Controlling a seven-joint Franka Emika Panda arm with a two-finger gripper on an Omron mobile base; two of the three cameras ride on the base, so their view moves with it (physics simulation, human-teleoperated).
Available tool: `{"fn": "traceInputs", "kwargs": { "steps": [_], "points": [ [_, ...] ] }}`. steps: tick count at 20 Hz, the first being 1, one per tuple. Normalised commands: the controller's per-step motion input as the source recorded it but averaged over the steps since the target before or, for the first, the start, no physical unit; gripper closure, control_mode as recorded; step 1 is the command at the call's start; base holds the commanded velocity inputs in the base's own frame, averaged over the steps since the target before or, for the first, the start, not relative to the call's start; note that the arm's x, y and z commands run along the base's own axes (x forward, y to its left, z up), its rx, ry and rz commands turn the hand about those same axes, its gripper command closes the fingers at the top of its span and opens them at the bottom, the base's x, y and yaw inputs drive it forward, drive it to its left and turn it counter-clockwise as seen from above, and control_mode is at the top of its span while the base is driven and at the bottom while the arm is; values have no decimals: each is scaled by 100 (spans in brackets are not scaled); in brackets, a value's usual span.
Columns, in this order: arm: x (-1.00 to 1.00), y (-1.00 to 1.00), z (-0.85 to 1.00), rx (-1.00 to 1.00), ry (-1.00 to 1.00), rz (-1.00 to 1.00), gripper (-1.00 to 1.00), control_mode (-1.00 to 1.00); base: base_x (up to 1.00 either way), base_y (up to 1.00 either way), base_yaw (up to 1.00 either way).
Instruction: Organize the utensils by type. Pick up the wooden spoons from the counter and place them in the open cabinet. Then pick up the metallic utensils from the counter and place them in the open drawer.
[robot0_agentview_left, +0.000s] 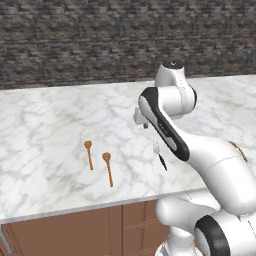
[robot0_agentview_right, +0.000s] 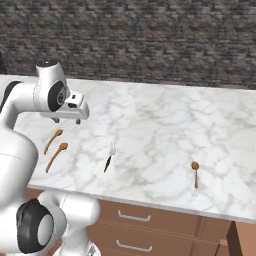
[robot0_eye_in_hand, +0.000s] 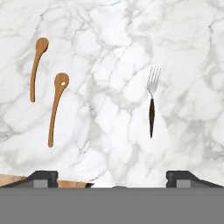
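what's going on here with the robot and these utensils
The robot's hand hangs open over the marble counter, holding nothing. Below it lie two wooden spoons side by side and a dark-handled fork, apart from them. A third wooden spoon lies farther right. Nothing is sorted yet.

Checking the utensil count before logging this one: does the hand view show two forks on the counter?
No, there is one fork on the counter, with two wooden spoons lying to its left.
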Motion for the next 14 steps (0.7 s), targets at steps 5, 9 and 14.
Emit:
{"fn": "traceInputs", "kwargs": {
  "steps": [5, 9, 14],
  "points": [
    [3, 45, -38, 0, -3, 0, -100, -100, 0, 0, 0],
    [4, 44, -42, 0, 0, 0, -100, -100, 0, 0, 0],
    [19, 24, -34, 0, 0, 0, -100, -100, 0, 0, 0]
  ]
}}
